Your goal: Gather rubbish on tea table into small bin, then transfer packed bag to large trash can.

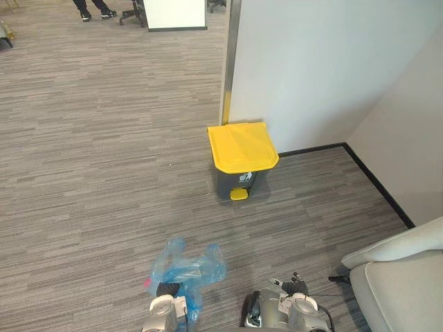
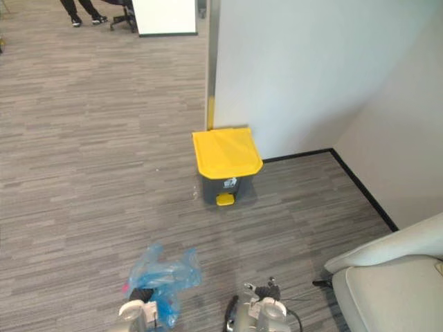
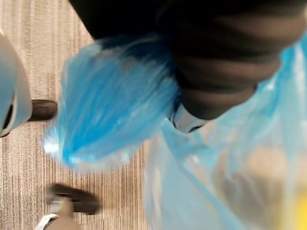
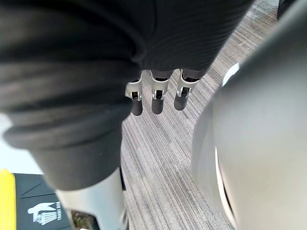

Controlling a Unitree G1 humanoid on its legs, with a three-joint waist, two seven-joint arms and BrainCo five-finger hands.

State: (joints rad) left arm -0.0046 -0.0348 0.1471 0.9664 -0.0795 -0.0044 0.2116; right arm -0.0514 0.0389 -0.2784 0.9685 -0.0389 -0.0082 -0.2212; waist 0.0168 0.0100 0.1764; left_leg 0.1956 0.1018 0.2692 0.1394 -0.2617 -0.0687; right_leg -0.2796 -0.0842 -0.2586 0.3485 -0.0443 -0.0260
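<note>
Carrying the packed blue bag to the trash can is the step in hand, and the bag hangs low in front of the robot, bunched around its left hand above the carpeted floor. The crumpled plastic covers that hand, so I cannot tell how it grips. The right hand hangs free at the robot's side, its fingers straight, apart and holding nothing. The trash can stands well ahead against the white wall, with its yellow lid down and a yellow pedal at its foot facing the robot. To do this well, the robot should probably walk straight up until the can is just beside the bag, keeping clear of the pale armchair on its right. The lid has to come up first, likely by the free right hand lifting its front edge. The bag should be kept steady so it does not swing or snag on the rim, and let go only once it is over the opening. A person stands far off.
</note>
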